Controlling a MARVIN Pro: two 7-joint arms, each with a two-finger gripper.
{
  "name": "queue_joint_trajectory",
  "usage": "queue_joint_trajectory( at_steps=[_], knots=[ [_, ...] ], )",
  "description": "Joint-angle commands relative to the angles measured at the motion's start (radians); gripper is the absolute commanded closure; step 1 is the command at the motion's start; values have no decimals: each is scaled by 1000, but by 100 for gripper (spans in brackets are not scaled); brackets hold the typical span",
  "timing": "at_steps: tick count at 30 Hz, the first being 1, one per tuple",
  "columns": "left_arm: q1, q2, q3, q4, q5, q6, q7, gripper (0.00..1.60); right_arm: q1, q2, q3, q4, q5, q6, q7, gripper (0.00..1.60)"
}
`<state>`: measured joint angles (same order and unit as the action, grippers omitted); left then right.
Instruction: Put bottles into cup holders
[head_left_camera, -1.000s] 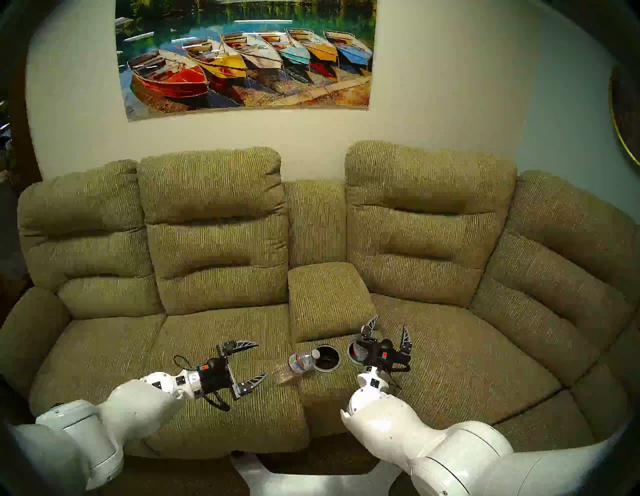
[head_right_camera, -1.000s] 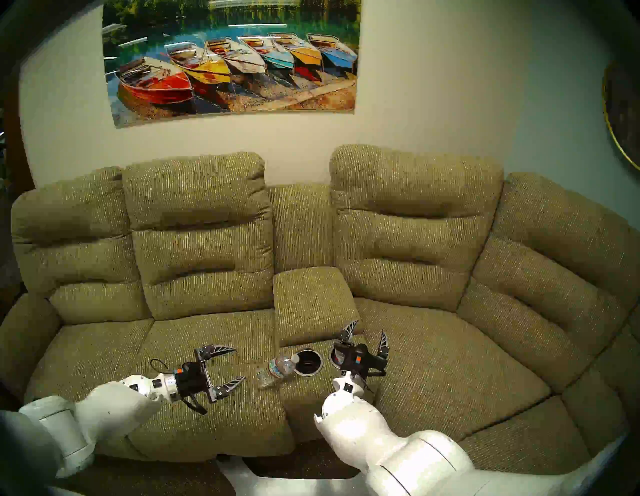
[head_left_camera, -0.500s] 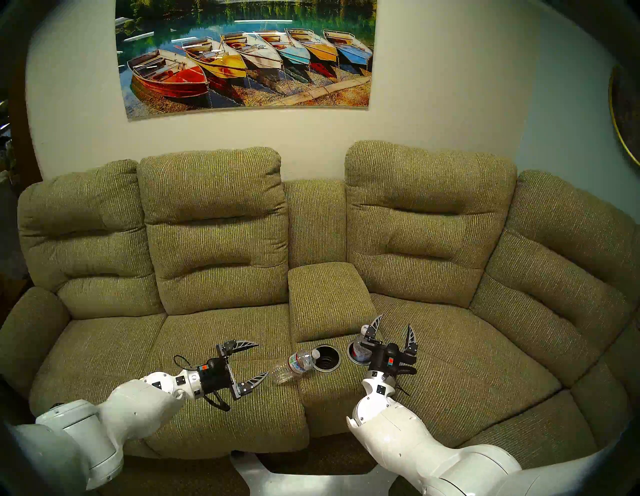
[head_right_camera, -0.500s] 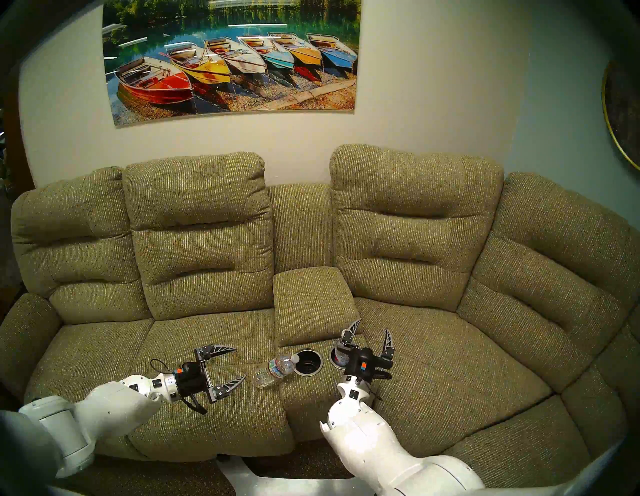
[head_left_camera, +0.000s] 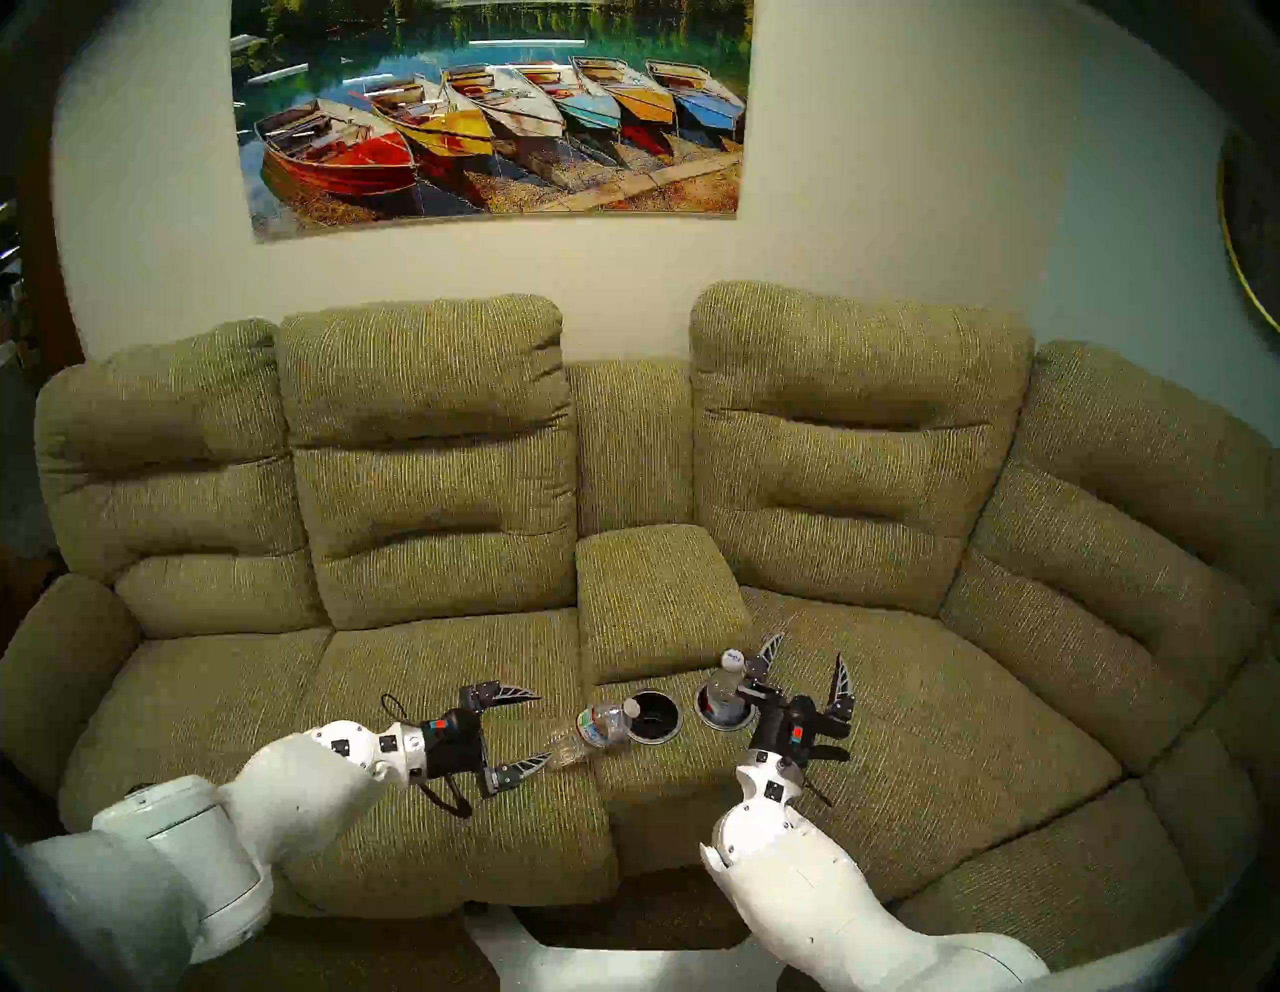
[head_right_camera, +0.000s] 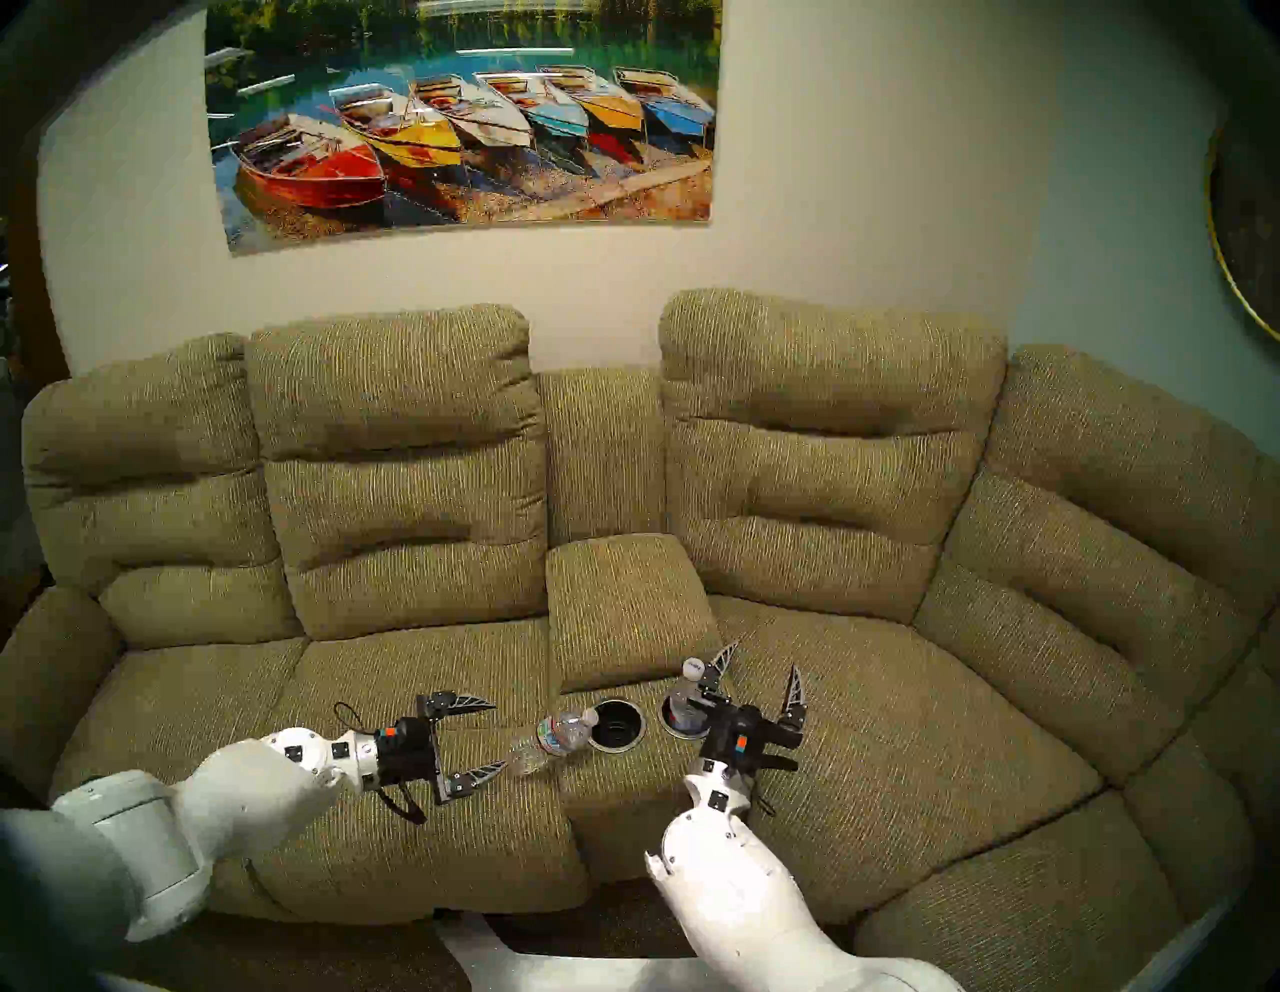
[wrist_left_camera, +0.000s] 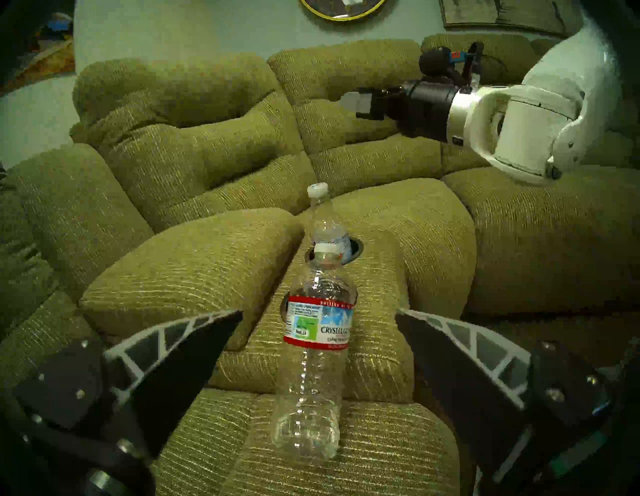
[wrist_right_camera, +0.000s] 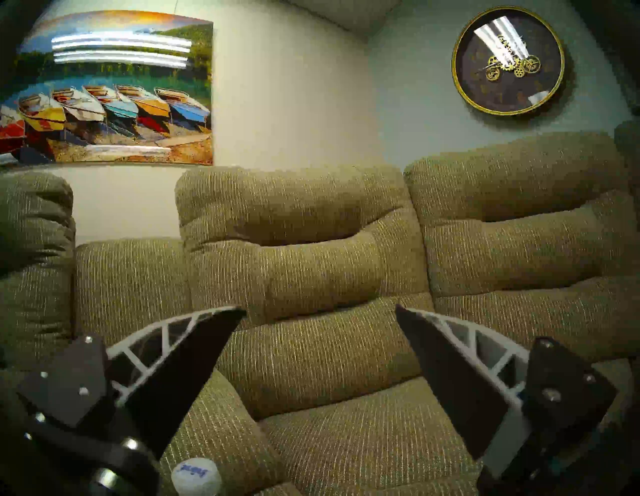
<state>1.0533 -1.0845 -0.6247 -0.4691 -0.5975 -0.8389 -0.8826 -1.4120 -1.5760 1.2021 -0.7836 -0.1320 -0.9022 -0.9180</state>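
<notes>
A clear bottle with a red, blue and white label lies on its side across the seam between the left seat and the console, its white cap at the rim of the empty left cup holder. My left gripper stands open just short of its base, one finger on each side of the bottle. A second bottle stands upright in the right cup holder. My right gripper is open and empty just right of it; only that bottle's white cap shows in the right wrist view.
Both holders sit in the olive sofa's centre console, just in front of its raised padded armrest lid. Seat cushions lie on both sides, with tall backrests behind. A boat painting and a round clock hang on the wall.
My left arm has moved right, bringing its open fingers up to the lying bottle's base. My right gripper has drawn away to the right, uncovering the upright bottle.
</notes>
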Motion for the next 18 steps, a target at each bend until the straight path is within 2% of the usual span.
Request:
queue_joint_trajectory(
  at_steps=[1,4,18],
  knots=[
    [-94,-76,-17,15,39,68,30,0,-27,-9,8,-60,-18,17,-35,0],
    [-155,-119,13,68,70,130,41,0,-36,-11,14,-74,-27,29,-41,0],
    [-221,-235,59,167,138,260,86,0,-63,-16,27,-121,-58,70,-72,0]
  ],
)
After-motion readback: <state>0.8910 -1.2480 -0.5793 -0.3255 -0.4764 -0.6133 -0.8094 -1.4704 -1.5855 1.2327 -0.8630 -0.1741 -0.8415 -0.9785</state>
